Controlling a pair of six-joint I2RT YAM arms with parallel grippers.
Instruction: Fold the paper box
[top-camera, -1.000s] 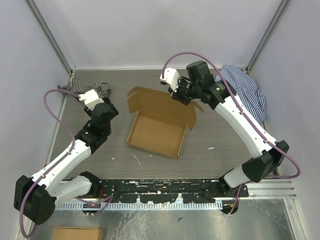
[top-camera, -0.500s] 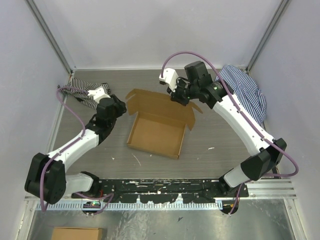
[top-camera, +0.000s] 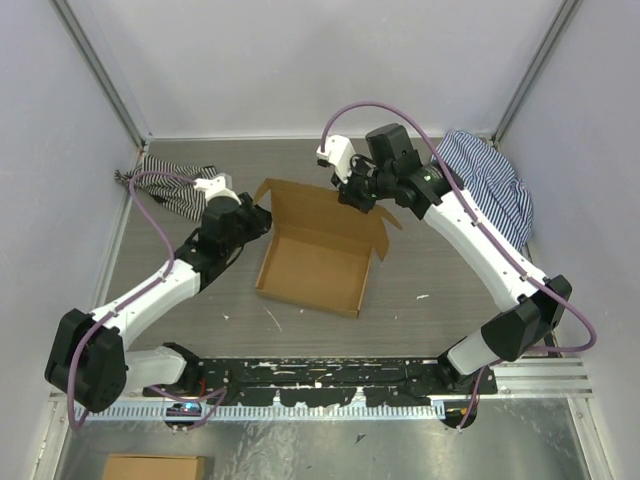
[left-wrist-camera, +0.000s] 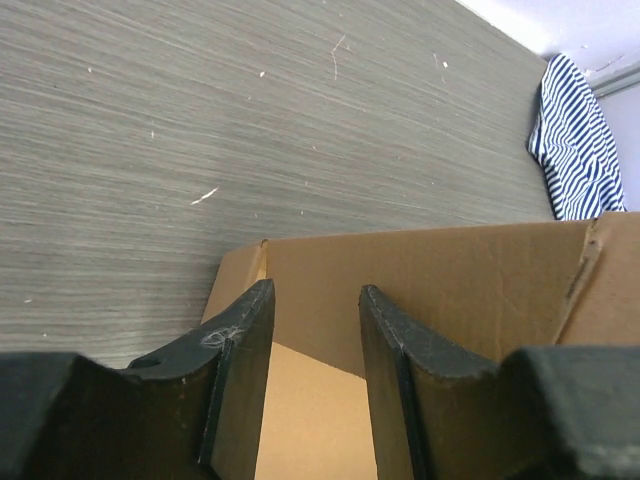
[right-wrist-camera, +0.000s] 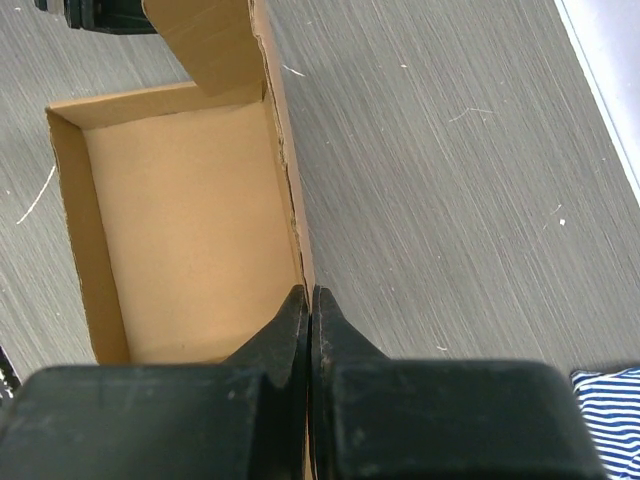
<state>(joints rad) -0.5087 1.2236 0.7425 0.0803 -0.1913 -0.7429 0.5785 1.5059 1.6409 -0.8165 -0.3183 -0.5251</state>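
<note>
The right gripper (top-camera: 358, 196) clamps the paper box's (top-camera: 315, 262) far wall at one o'clock. The left gripper (top-camera: 262, 220), fingers apart, is at its ten o'clock flap. A striped cloth (top-camera: 170, 188) lies behind each.

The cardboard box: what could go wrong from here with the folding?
The right gripper pinches only a thin wall edge of the paper box; it might slip off or crease the card. The left gripper is open at a corner of the box, so a push there could slide it across the table instead of folding anything.
</note>
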